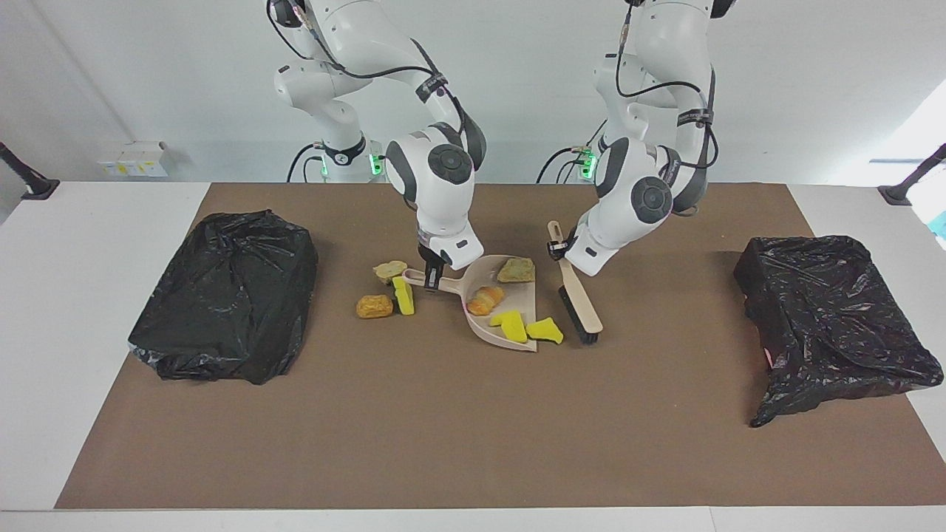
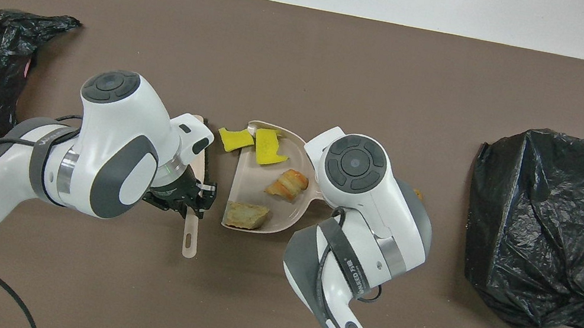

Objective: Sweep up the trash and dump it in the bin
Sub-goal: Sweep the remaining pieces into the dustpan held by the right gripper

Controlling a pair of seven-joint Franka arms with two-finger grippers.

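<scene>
Brown matte mat [image 1: 443,428], crinkled black bags [image 1: 225,295], left fingers [image 1: 563,249] clamping flat brush [image 1: 580,303], right fingers [image 1: 433,275] gripping scooped dustpan [image 1: 531,295]

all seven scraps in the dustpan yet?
No: three scraps lie on the mat beside the dustpan handle, and a yellow wedge sits at its lip.

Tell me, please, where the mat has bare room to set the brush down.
Bare mat lies between the brush and the bin bag at the left arm's end, and along the edge farthest from the robots. Around the dustpan it is crowded: scraps lie in and beside it.
</scene>
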